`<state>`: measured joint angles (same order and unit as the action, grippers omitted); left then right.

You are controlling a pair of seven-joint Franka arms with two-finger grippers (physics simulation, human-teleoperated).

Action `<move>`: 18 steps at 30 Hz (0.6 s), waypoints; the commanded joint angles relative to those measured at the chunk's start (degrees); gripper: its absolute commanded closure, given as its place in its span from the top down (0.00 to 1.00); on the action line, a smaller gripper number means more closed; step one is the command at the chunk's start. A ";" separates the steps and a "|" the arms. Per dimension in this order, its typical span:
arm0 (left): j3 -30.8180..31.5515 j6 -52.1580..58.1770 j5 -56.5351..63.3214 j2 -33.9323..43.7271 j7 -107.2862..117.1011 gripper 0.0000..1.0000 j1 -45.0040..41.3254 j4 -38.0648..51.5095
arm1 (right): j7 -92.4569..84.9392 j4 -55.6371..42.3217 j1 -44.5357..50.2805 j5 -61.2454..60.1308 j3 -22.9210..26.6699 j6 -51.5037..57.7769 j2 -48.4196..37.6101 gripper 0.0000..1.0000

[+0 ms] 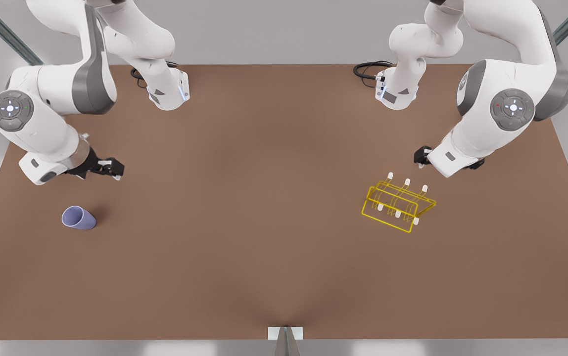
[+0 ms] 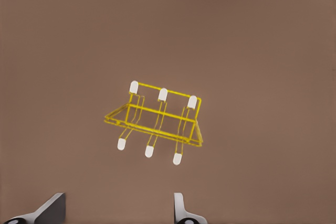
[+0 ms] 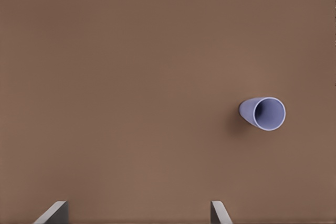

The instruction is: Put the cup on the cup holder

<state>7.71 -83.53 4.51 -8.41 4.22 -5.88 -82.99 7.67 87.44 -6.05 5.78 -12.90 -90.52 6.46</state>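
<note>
The lavender-blue cup [image 1: 79, 218] rests on the brown table [image 1: 264, 198] at the front view's left, its open mouth showing; the right wrist view has the cup [image 3: 262, 114] ahead and off to one side. My right gripper [image 1: 112, 168] hangs open above the table, behind the cup and apart from it, and its fingertips [image 3: 56, 211] stand wide apart with nothing between them. The yellow wire cup holder [image 1: 399, 203] with white-tipped prongs stands at the front view's right. My left gripper [image 1: 420, 157] hovers open just behind the cup holder [image 2: 156, 121], holding nothing.
Both arm bases [image 1: 167, 91] are bolted at the table's far edge, each with a black cable [image 1: 369, 69] beside it. Bare brown tabletop lies between the cup and the rack. A small grey post [image 1: 285, 341] stands at the near edge.
</note>
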 commanded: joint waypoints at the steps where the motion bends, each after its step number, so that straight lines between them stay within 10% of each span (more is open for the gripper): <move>1: 0.03 -1.11 0.06 0.06 0.79 1.00 -0.01 0.03 | 1.21 -0.25 -0.28 0.38 -0.02 -0.01 0.39 1.00; 18: 0.03 1.26 -0.03 0.06 0.61 1.00 -0.28 -0.06 | -25.94 10.90 -17.67 0.81 -0.28 -34.71 20.43 1.00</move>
<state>7.71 -82.93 4.47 -8.41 4.65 -6.16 -83.08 -0.29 97.64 -23.32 6.71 -13.17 -115.12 27.06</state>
